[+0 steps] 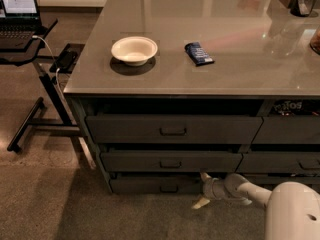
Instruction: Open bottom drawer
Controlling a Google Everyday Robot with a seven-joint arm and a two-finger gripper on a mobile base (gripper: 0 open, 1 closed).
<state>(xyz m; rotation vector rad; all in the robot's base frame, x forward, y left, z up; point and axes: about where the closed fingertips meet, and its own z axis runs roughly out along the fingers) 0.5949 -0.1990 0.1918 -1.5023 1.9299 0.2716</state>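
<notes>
The bottom drawer (pixel 150 185) is the lowest, slimmest dark grey front in the left column, just above the carpet. Its small dark pull handle (pixel 169 188) sits at the centre. My gripper (pixel 202 189) is low at the drawer's right end, to the right of the handle. It is open, with one finger up by the drawer's top edge and the other (pixel 200 202) down near the floor. It holds nothing. My white arm (pixel 240 189) reaches in from the lower right.
Two taller drawers (pixel 172 129) sit above it, with a neighbouring drawer column (pixel 285 161) to the right. On the counter are a white bowl (pixel 134 49) and a blue packet (pixel 198 53). A laptop stand (pixel 35 104) is on the left.
</notes>
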